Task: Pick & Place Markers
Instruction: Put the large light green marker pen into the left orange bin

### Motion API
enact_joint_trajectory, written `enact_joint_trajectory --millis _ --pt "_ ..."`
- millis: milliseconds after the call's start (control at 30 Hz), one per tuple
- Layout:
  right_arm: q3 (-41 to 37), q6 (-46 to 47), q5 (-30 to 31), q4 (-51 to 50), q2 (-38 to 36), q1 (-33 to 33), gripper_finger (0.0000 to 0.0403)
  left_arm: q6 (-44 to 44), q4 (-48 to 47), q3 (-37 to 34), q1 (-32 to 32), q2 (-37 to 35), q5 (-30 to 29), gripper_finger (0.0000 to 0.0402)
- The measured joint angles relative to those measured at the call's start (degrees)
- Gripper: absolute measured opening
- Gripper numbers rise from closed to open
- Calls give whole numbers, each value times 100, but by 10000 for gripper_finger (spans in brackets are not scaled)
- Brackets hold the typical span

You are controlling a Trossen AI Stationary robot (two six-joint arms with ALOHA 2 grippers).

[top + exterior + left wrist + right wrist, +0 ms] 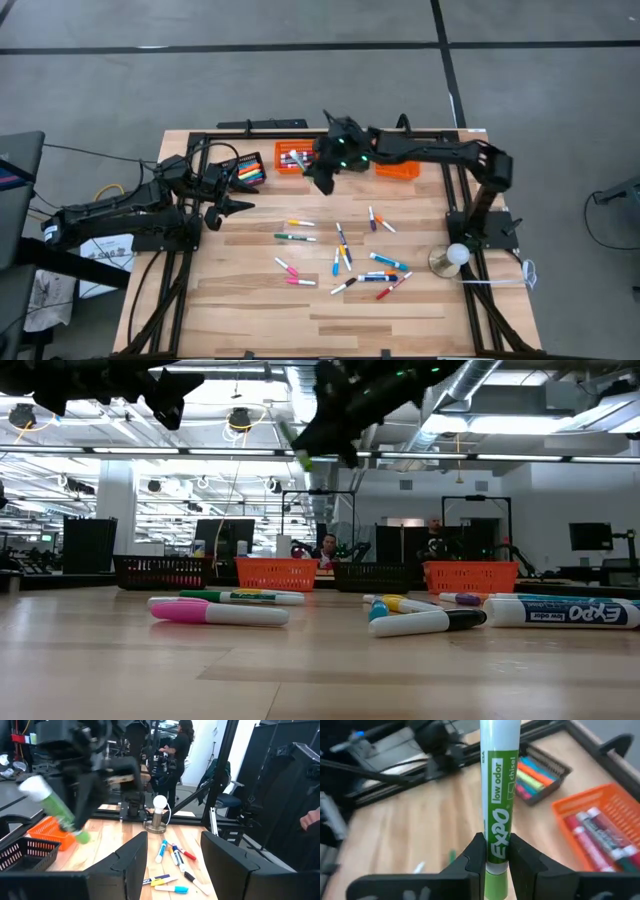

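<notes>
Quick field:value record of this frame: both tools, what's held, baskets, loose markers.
right tool: shut on green marker, raised above the table's far side by the orange basket
left tool: open, holds nothing, at the table's left side near the black basket
orange basket: holds several markers
black basket: holds bright-coloured markers
second orange basket: partly under the right arm, contents not visible
loose markers: scattered on the wooden table

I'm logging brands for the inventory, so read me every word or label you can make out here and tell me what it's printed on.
"EXPO", "low odor", "chisel": on the green marker clamped in the right gripper.
"EXPO", with "low odor" beside it: on the blue-capped marker lying on the table in the low view.
Print on the other markers is too small to read.
</notes>
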Motion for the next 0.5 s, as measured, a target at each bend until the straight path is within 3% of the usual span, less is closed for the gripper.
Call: enact_joint_trajectory --millis 267,500 --pt "1769 -1212 535 -1489 1161 -549 48 1 29 0 19 -1 -4 184" --pt "3055 -2056 563 -2393 2107 -943 48 25 97 -2 26 79 -7 184"
